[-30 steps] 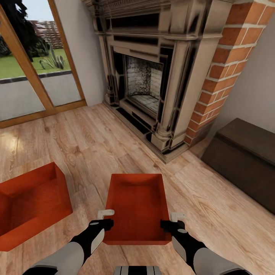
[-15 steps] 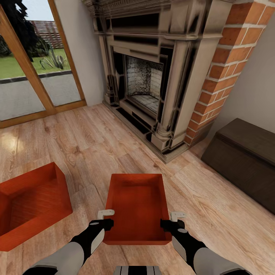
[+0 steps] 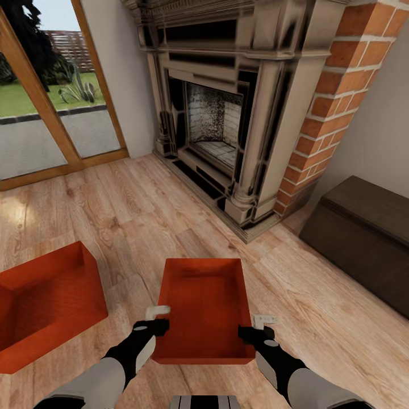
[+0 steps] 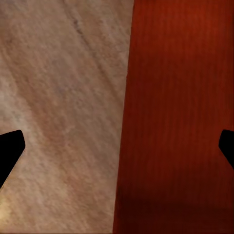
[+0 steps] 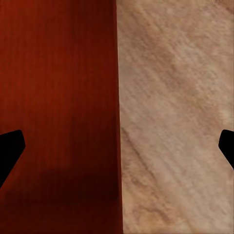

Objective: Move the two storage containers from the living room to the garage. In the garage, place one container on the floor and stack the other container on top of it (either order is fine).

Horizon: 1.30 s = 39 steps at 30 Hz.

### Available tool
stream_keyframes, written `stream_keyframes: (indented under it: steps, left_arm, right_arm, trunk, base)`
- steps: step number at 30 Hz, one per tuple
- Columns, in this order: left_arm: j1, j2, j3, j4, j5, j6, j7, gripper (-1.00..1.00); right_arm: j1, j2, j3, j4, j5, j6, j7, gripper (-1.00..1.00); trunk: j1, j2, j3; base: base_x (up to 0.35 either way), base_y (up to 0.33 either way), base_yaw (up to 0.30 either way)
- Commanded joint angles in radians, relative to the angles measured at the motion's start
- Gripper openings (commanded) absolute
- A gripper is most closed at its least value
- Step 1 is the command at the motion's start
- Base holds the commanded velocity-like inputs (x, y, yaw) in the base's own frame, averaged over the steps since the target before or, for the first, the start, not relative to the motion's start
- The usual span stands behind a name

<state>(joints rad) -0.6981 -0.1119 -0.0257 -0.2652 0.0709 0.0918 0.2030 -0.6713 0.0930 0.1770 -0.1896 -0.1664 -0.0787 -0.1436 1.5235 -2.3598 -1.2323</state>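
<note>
1. Here we are in the living room, on light wood plank flooring [image 3: 142, 221], with the cream-and-black fireplace [image 3: 227, 113] straight ahead and the wood-framed glass doors [image 3: 51, 96] off to the left.
2. One orange-red storage container [image 3: 204, 309] sits dead centre on the planks, right in front of the robot, its long sides running away from the camera.
3. The left end effector [image 3: 157, 318] is at that container's left wall, near the close corner. Its wrist camera looks straight down the wall edge, dark fingertips [image 4: 10, 146] spread wide, one over the wood and one over the red interior. Fingers apart, straddling the wall, not clamped.
4. The right end effector [image 3: 262, 325] mirrors it at the right wall. Same story from its wrist camera: fingertips [image 5: 10, 146] wide apart, red inside [image 5: 58, 97] on one side, planks on the other. Released, nothing gripped.
5. The second storage container [image 3: 45, 301] rests on the flooring to the left, turned at an angle, well apart from the first and partly cut off by the frame edge.
6. A dark brown wooden chest [image 3: 363, 233] stands at the right against the wall, beside the brick column.
</note>
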Motion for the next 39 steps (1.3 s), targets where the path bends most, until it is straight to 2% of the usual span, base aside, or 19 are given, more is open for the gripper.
stream_keyframes:
  steps: [1, 4, 7, 21, 30, 39]
  left_arm:
    - [0.000, 0.000, -0.003, -0.012, 0.008, 0.004, 0.004, 1.00]
    - [0.000, 0.003, -0.004, -0.036, 0.008, 0.003, 0.005, 1.00]
    - [0.000, 0.022, -0.004, -0.054, 0.009, 0.002, 0.005, 1.00]
    - [0.000, 0.027, -0.004, -0.043, 0.009, 0.007, 0.006, 1.00]
    - [0.000, 0.028, -0.004, -0.043, 0.009, 0.008, 0.006, 1.00]
    - [0.000, 0.026, -0.005, -0.055, 0.008, 0.009, 0.006, 1.00]
  right_arm:
    - [-0.001, 0.000, 0.009, 0.001, -0.010, -0.004, -0.004, 1.00]
    - [-0.001, -0.001, 0.009, 0.001, -0.010, -0.004, -0.004, 1.00]
    - [-0.001, -0.001, 0.007, 0.001, -0.010, -0.004, -0.002, 1.00]
    - [-0.001, -0.001, 0.003, 0.001, -0.014, -0.005, 0.001, 1.00]
    - [-0.001, -0.001, 0.005, 0.001, -0.015, -0.006, 0.001, 1.00]
    - [-0.001, -0.001, 0.008, 0.001, -0.015, -0.006, 0.001, 1.00]
  trunk:
    - [0.000, 0.000, -0.001]
    - [0.000, 0.000, -0.001]
    - [0.000, 0.000, -0.001]
    - [0.000, 0.000, -0.001]
    - [0.034, -0.063, -0.029]
    - [0.034, -0.063, -0.029]
  base:
    - [0.000, 0.000, 0.000]
    - [0.000, 0.000, 0.000]
    - [0.000, 0.000, 0.000]
    - [0.000, 0.000, 0.000]
    - [0.000, 0.000, 0.000]
    - [0.000, 0.000, 0.000]
